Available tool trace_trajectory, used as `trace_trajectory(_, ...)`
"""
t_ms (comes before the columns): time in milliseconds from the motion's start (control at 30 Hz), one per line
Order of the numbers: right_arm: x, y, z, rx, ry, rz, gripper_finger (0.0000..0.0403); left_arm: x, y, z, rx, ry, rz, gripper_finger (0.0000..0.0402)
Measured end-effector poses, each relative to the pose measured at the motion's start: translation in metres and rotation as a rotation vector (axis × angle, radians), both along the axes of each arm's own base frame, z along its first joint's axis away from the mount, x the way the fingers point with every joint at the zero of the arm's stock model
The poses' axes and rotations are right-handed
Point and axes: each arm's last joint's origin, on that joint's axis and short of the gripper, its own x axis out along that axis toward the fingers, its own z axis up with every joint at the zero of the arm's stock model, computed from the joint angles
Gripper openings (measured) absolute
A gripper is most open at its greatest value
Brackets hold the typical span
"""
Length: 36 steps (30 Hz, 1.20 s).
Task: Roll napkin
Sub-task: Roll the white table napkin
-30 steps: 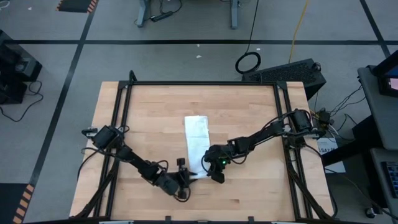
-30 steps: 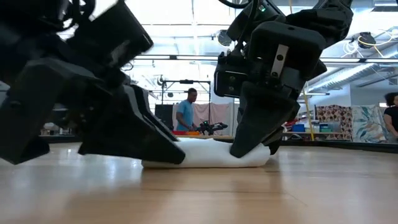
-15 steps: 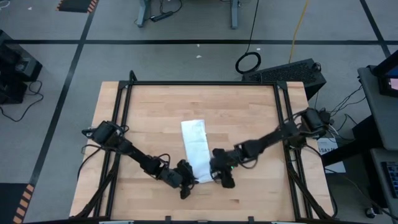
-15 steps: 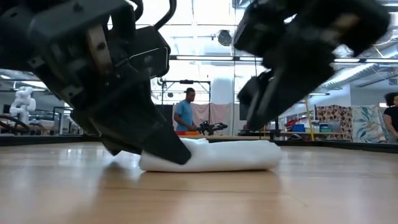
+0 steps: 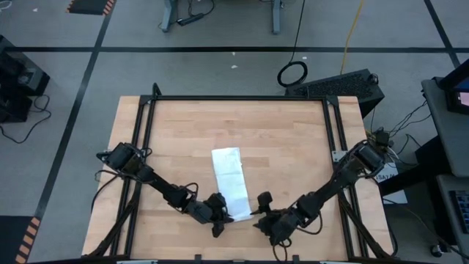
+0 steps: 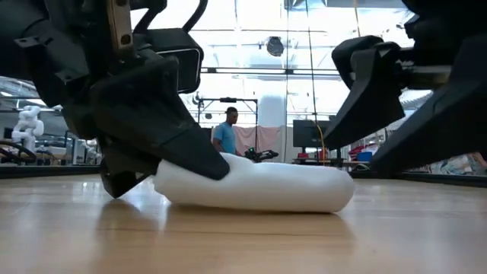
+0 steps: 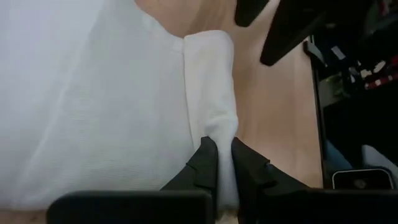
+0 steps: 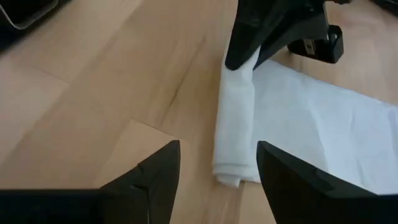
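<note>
The white napkin [image 5: 229, 180] lies as a long strip on the wooden table [image 5: 293, 139]. Its near end is rolled into a short thick roll [image 6: 255, 186] that rests on the wood. My left gripper [image 5: 223, 213] is at the roll's left end, shut on it. My right gripper [image 5: 259, 209] stands open just right of the roll's other end [image 8: 233, 168], apart from it, with nothing between its fingers. In the right wrist view my left gripper [image 8: 273, 28] shows at the roll's far end. My left gripper pinches the left end of the roll [image 7: 221, 127] between its two fingers [image 7: 204, 163]. The fingers come low from the table's left, slanting down, along the roll's length. The roll lies on the table and the flat part of the napkin [image 7: 93, 106] spreads beside it.
Black frame rails [image 5: 146, 147] run along the table's left and right sides. Bare wood lies right of the napkin [image 5: 293, 169] and left of it. In the low view a person [image 6: 226, 137] stands far off in the room behind.
My right gripper has opened, let go of the napkin's near end and drawn back toward the table's near right. My left gripper has shut on the roll's left end. The napkin has slid slightly left.
</note>
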Motion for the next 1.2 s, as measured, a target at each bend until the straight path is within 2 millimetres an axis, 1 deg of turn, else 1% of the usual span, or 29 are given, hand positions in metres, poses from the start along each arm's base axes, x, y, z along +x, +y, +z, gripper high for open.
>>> trace_trajectory(200,0.005,-0.002,-0.012,-0.023,0.006,-0.008,0.0203,-0.005,0.003,-0.003,-0.049,0.000,0.051,0.0026)
trace_trajectory(467,0.014,-0.013,-0.012,-0.010,-0.005,-0.053,0.0203,-0.010,0.006,-0.008,-0.060,0.022,0.073,0.0027)
trace_trajectory(600,0.018,-0.019,-0.012,0.022,0.017,-0.039,0.0190,-0.010,0.006,-0.009,-0.060,0.035,0.072,0.0027)
trace_trajectory(800,0.024,-0.027,-0.013,0.122,0.064,-0.019,0.0139,-0.011,0.007,-0.010,-0.058,0.046,0.070,0.0027)
trace_trajectory(933,0.027,-0.032,-0.013,0.159,0.074,-0.039,0.0096,-0.012,0.007,-0.012,-0.048,0.062,0.071,0.0027)
trace_trajectory(1100,0.030,-0.036,-0.013,0.225,0.106,-0.025,0.0032,-0.012,0.007,-0.012,-0.030,0.058,0.066,0.0027)
trace_trajectory(1200,0.033,-0.040,-0.013,0.267,0.125,-0.023,0.0010,-0.013,0.006,-0.012,0.000,0.047,0.055,0.0035)
